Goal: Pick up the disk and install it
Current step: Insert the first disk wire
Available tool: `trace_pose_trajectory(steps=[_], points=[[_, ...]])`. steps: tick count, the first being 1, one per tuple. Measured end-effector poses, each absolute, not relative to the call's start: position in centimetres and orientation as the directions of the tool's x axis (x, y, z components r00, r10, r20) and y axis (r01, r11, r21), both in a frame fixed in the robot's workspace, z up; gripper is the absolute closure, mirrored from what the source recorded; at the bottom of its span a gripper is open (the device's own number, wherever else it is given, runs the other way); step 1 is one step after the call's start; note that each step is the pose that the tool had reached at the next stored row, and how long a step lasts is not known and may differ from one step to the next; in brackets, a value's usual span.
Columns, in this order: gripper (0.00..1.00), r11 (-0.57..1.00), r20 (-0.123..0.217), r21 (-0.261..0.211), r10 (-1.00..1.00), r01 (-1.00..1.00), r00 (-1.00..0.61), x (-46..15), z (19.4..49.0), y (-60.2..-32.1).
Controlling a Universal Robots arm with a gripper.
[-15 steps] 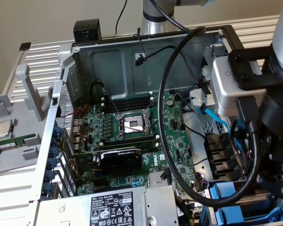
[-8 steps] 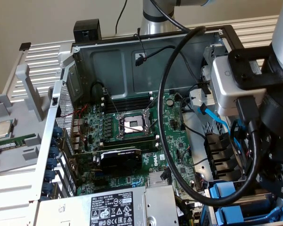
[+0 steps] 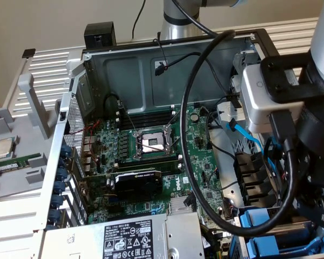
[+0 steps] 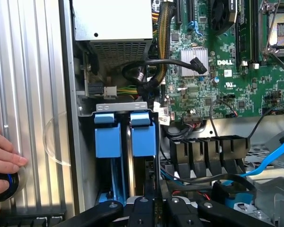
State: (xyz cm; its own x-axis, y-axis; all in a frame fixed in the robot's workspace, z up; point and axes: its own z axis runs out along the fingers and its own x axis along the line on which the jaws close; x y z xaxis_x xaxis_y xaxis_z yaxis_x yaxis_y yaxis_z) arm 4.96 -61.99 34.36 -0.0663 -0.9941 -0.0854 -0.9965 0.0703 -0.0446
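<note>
The disk (image 4: 143,137) stands on edge in the drive bay at the case's corner, its blue carrier frame facing the wrist camera. A second, similar blue-framed drive (image 4: 107,137) sits in the slot beside it. My gripper (image 4: 154,202) is right over the near end of the disk, its black fingers (image 4: 142,208) drawn close together on it. In the exterior view my arm (image 3: 308,162) reaches down at the right, over the blue frames (image 3: 262,225) of the bay.
A person's hand (image 4: 2,158) rests on the ribbed white surface outside the case, on a round black device with a blue light. Thick black cables (image 3: 186,162) and a blue data cable (image 4: 274,156) run near the bay. The power supply (image 3: 129,237) borders it.
</note>
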Motion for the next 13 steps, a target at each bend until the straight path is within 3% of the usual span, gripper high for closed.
trace_pose_trajectory(steps=[13], points=[[0.84,0.07,-0.086,-0.055,-0.994,-0.996,-0.065,4.81,34.31,-61.93]])
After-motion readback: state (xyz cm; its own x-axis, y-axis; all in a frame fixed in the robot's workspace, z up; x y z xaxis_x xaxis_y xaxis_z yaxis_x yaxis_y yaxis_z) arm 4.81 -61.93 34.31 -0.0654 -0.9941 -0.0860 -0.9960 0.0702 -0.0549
